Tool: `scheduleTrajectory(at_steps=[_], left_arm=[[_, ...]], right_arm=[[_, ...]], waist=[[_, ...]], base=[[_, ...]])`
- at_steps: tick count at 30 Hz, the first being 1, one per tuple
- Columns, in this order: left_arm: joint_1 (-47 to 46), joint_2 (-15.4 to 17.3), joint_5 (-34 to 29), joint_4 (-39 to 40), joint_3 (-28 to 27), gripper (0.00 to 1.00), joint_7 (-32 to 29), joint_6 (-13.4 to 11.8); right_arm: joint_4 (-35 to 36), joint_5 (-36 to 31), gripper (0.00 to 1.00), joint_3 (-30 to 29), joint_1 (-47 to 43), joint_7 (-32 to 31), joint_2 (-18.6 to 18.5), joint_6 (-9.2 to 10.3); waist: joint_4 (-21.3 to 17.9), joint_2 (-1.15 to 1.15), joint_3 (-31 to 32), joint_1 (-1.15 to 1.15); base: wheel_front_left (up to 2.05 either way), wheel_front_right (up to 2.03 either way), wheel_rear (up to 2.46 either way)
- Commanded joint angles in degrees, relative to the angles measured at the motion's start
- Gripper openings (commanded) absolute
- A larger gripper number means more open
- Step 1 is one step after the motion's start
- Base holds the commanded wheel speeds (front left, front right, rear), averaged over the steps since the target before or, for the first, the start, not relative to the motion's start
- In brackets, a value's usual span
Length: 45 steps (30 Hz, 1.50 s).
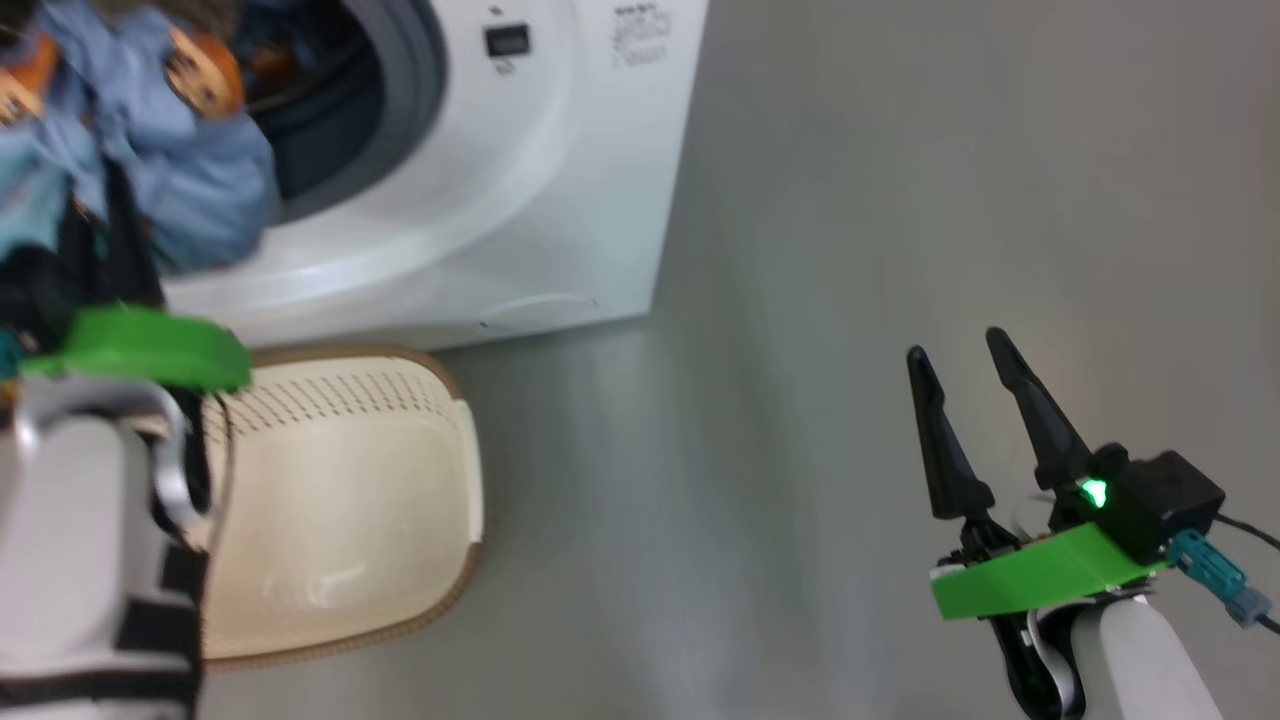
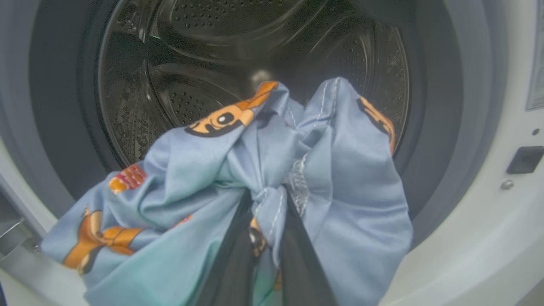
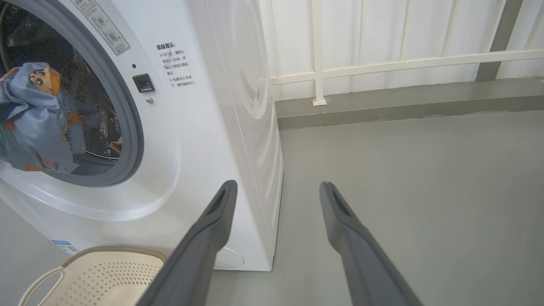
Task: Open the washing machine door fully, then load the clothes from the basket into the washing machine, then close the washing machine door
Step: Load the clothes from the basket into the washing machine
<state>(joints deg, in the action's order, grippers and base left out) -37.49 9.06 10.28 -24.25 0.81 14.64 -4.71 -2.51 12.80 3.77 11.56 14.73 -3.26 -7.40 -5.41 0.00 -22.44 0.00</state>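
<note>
Midway through loading, the left tool (image 2: 270, 204), clamped on the clothes (image 2: 348, 170), holds them at the mouth of the washing machine (image 1: 560, 200); the right tool (image 1: 957, 345) stands apart, idle. Next move, probably: reach deeper, then release.

The bunched light blue fabric clothes (image 2: 348, 178) are printed with orange-brown cartoon characters outlined in black, with white stitching along a seam. The boxy white front-loading washing machine (image 3: 199, 140) has a grey rubber gasket (image 3: 135, 140), a dark steel drum (image 2: 204, 97) dotted with perforations and a small blue label (image 3: 63, 246). The rounded cream perforated plastic basket (image 1: 350, 500) has a brown woven-look rim. The smooth floor (image 3: 403, 161) is plain grey.
</note>
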Motion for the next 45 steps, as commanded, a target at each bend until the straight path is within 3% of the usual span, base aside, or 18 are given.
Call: scheduleTrajectory(at_steps=[1,14,21,34,41,42,43,44,45], left_arm=[[-2.51,2.80,-0.83,0.44,-2.02,0.00,0.36,0.25],[-21.80,11.42,-7.56,-13.44,-1.31,0.00,0.36,0.16],[-31.50,15.24,-10.45,-16.53,0.12,0.00,0.36,-0.87],[-35.59,20.92,-10.04,-16.26,-2.58,0.00,0.36,-4.77],[-37.96,21.15,-9.79,-27.18,-1.04,0.00,0.33,-2.67],[-38.46,20.82,-9.34,-29.43,-1.14,0.06,0.19,-2.40],[-39.08,20.47,-8.81,-31.31,-1.43,0.18,0.16,-2.50],[-39.65,20.27,-8.65,-32.91,-1.49,0.45,0.16,-2.86],[-40.15,19.98,-8.41,-34.20,-1.56,1.00,0.18,-3.05]], right_arm=[[1.16,0.67,1.00,1.80,1.15,0.27,0.26,-0.09],[0.32,2.72,1.00,5.16,2.41,0.27,0.37,-0.09],[-0.32,2.56,1.00,5.47,1.10,0.27,0.37,-0.09],[0.85,2.50,1.00,5.39,-1.94,0.27,-0.20,-0.09],[0.44,2.77,1.00,4.53,-4.46,0.27,-0.18,-0.09],[0.30,2.83,1.00,4.63,-4.66,0.27,-0.17,-0.09],[0.22,2.88,1.00,4.62,-4.84,0.27,-0.15,-0.09],[0.24,2.95,1.00,4.55,-4.94,0.27,-0.14,-0.09],[0.31,3.04,1.00,4.42,-4.98,0.27,-0.11,-0.09]], waist=[[-4.75,0.00,-6.30,0.00],[-10.69,0.00,-14.64,0.00],[-12.70,0.00,-17.82,0.00],[-14.80,0.00,-20.16,0.00],[-14.30,0.00,-19.67,0.00],[-14.21,0.00,-19.27,0.00],[-14.09,0.00,-18.96,0.00],[-13.98,0.00,-18.67,0.00],[-13.87,0.00,-18.42,0.00]], base=[[0.00,0.00,0.00],[0.00,0.00,0.00],[0.00,0.00,0.00],[0.00,0.00,0.00],[0.00,0.00,0.00],[0.00,0.00,0.00],[0.00,0.00,0.00],[0.00,0.00,0.00],[0.00,0.00,0.00]])
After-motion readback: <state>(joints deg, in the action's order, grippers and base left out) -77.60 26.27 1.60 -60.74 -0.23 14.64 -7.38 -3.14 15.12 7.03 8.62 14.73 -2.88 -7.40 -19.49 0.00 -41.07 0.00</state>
